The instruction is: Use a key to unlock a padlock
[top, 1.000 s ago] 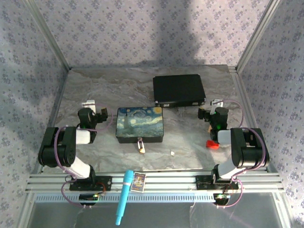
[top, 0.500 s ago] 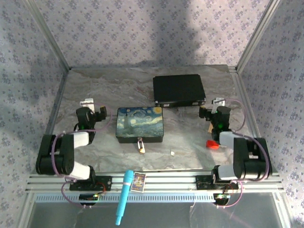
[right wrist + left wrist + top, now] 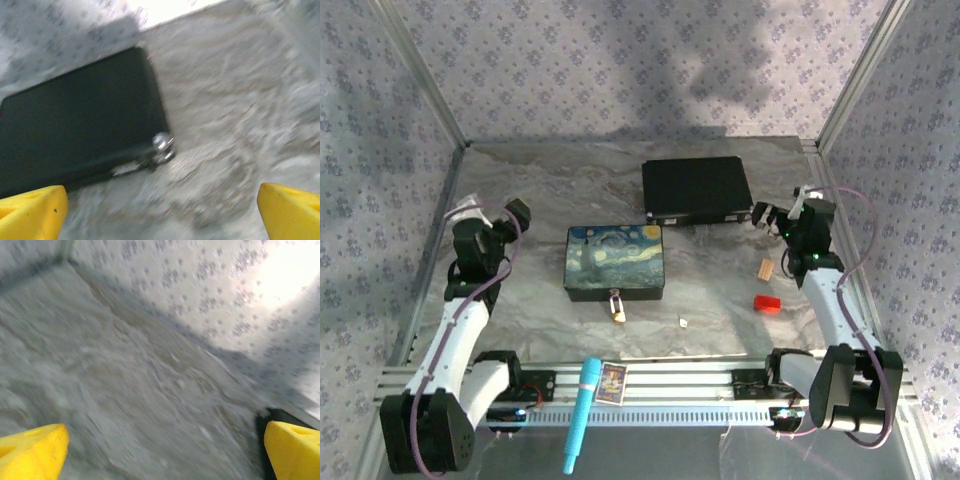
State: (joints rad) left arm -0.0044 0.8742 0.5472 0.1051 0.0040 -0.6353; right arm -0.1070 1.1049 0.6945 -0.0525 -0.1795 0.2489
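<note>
Grey marbled worktop [image 3: 520, 180] carries a black case [image 3: 697, 189] at far right and a starry painted box [image 3: 614, 260] mid-scene. Yellow left fingers [image 3: 35, 452] and right fingers [image 3: 290, 210] stand wide apart, released. The brass padlock [image 3: 618, 314] (tiny beside the box) lies just near the box's front; the silvery key [image 3: 683, 323] lies right of it, apart.

There is one starry-night painted box [image 3: 615, 262], one flat black case [image 3: 697, 189], one brass-yellow padlock [image 3: 618, 316], one tiny silvery key [image 3: 683, 323], one small red block [image 3: 767, 304], one tan wooden block [image 3: 766, 268], one light-blue tube [image 3: 581, 412] and one small picture card [image 3: 612, 381].
</note>
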